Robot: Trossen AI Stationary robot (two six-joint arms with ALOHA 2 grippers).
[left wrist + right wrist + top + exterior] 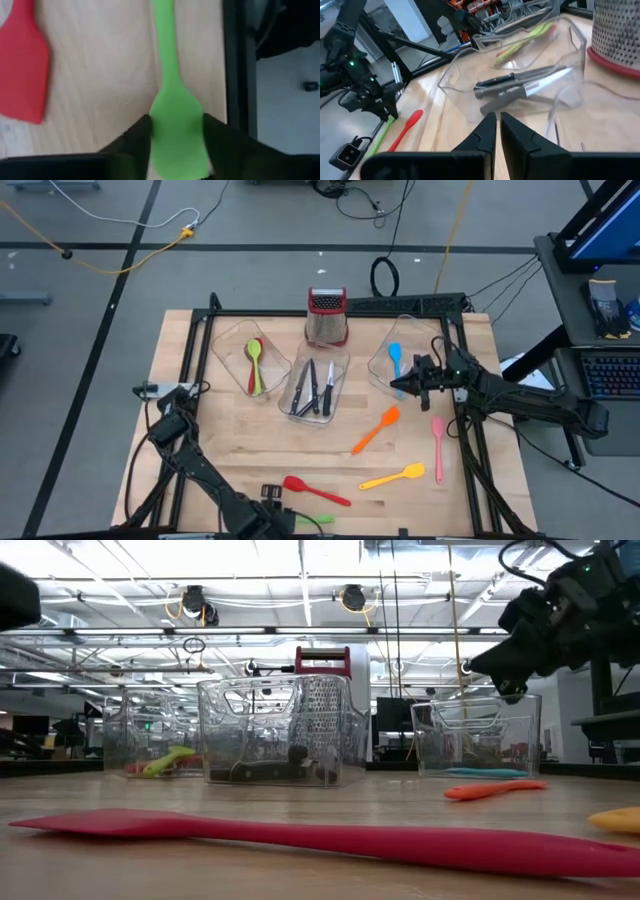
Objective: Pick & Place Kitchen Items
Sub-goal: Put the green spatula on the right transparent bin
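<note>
The green spatula lies flat at the table's near edge, next to a red spatula. My left gripper points down over the green spatula's blade, one finger on each side of it. My right gripper hangs shut and level above the right clear tub, holding nothing. An orange spatula, a yellow spatula and a pink spatula lie loose on the table's right half. My left gripper has the green spatula's broad blade between its two fingers, which meet the blade's two long edges. The fingers come from above, pointing down, and lie across the spatula. The spatula lies flat on the table, its handle stretching away from the fingers.
Three clear tubs stand in a row at the back: the left tub holds green and red spoons, the middle tub holds black-handled knives, the right one a blue utensil. A steel grater stands behind them. The black frame rail runs beside the green spatula.
</note>
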